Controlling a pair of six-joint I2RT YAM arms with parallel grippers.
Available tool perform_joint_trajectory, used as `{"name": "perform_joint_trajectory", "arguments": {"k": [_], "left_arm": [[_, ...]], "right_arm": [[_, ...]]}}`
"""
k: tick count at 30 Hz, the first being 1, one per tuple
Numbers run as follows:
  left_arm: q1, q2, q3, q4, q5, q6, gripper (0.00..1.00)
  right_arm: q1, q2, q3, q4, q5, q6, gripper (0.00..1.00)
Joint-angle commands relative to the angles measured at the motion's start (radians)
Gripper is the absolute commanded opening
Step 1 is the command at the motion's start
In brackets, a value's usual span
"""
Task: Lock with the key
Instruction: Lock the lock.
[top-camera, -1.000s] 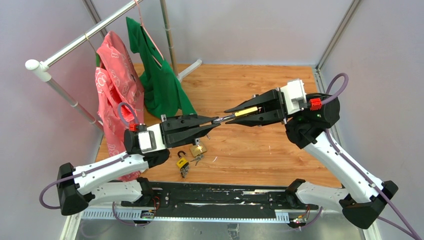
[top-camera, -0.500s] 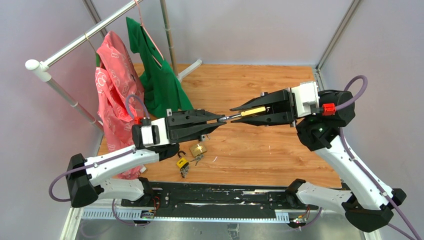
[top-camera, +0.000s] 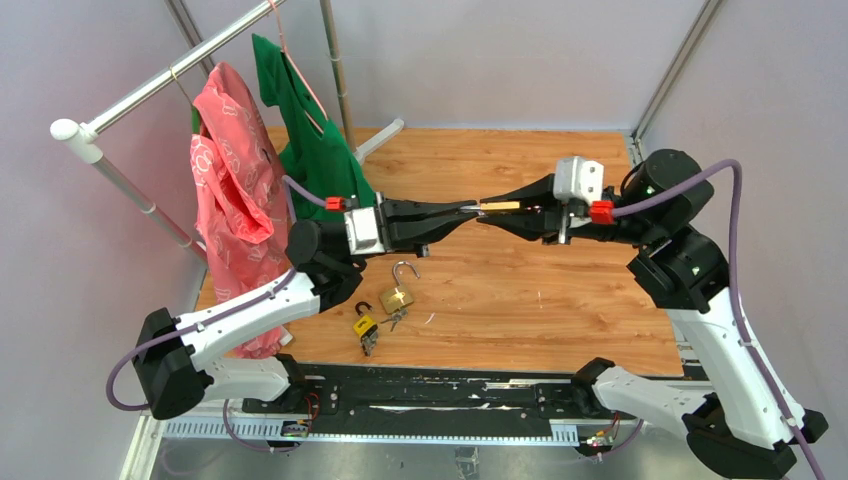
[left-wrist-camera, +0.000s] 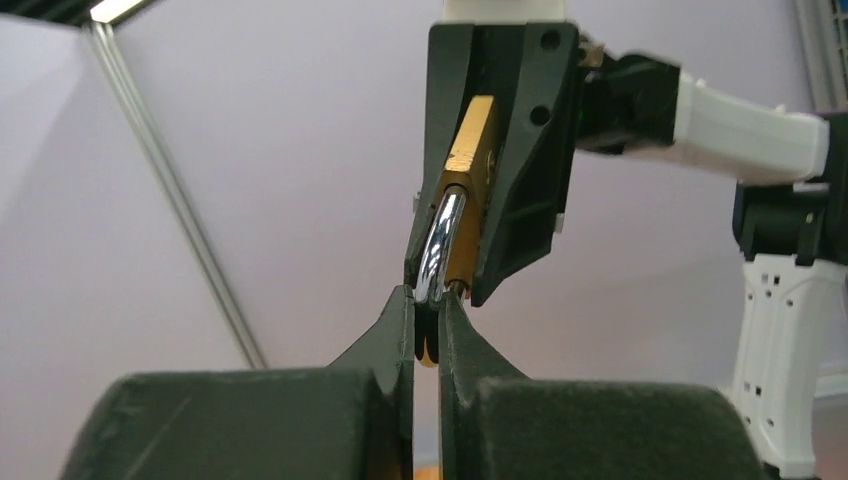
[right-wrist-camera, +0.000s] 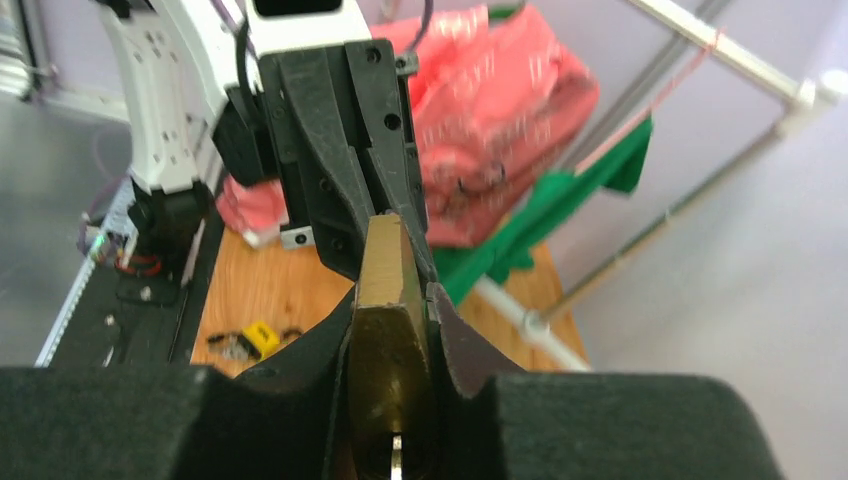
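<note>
the brass padlock (top-camera: 503, 205) is held in the air over the table (top-camera: 560, 300) middle, body pinched by the right gripper (top-camera: 482, 210) and shackle (left-wrist-camera: 440, 235) by the left gripper (left-wrist-camera: 427, 318); a key is seen in it, but locking is judged not yet done.

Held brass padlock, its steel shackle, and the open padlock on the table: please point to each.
held brass padlock (left-wrist-camera: 470, 140), left wrist view, on its brass body.
steel shackle (left-wrist-camera: 440, 235), left wrist view, on its curved bar.
open padlock (top-camera: 397, 298), top external view, on its brass body.

On the table (top-camera: 520, 300), the far padlock (top-camera: 397, 297) lies beside the near padlock (top-camera: 365, 325).
</note>
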Motion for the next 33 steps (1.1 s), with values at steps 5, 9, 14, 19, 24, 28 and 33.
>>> {"name": "perform_joint_trajectory", "arguments": {"k": [5,9,14,19,24,28,33], "left_arm": [[-0.083,0.090,-0.063,-0.412,0.256,0.126,0.00],[-0.083,0.097,-0.061,-0.285,0.224,0.116,0.00],[-0.052,0.020,-0.098,-0.394,0.202,0.103,0.00],[0.019,-0.095,-0.149,-0.638,0.179,0.185,0.00],[0.054,-0.174,-0.140,-0.822,0.145,0.300,0.00],[0.079,-0.215,-0.124,-0.904,0.113,0.291,0.00],[0.096,-0.267,-0.126,-0.967,0.089,0.254,0.00]], "right_arm": [[0.038,0.239,-0.077,-0.356,0.244,-0.123,0.00],[0.037,0.247,-0.131,-0.272,0.227,-0.079,0.00],[0.011,0.185,-0.185,-0.255,0.236,-0.050,0.00],[-0.019,0.140,-0.247,-0.234,0.230,-0.016,0.00],[-0.019,0.146,-0.274,-0.189,0.210,0.020,0.00],[-0.019,0.148,-0.302,-0.156,0.176,0.038,0.00],[-0.019,0.166,-0.328,-0.128,0.100,0.045,0.00]]}}
